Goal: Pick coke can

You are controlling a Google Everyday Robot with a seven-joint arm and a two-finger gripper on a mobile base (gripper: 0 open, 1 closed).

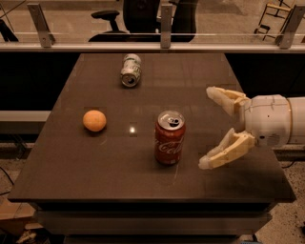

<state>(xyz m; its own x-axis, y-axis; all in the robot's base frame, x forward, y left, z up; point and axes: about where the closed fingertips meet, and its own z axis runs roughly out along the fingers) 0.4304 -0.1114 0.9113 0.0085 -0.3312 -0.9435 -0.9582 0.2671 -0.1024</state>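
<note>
The red coke can (169, 137) stands upright near the middle of the dark table (86, 167), its silver top with pull tab showing. My gripper (208, 127) comes in from the right edge, open, with its two pale fingers (224, 150) spread wide and pointing left toward the can. The fingertips are a short gap to the right of the can and do not touch it. Nothing is held.
A pale green-white can (130, 70) lies on its side at the back of the table. An orange (94, 120) sits to the left of the coke can. A railing (143, 46) and an office chair (143, 14) stand behind the table.
</note>
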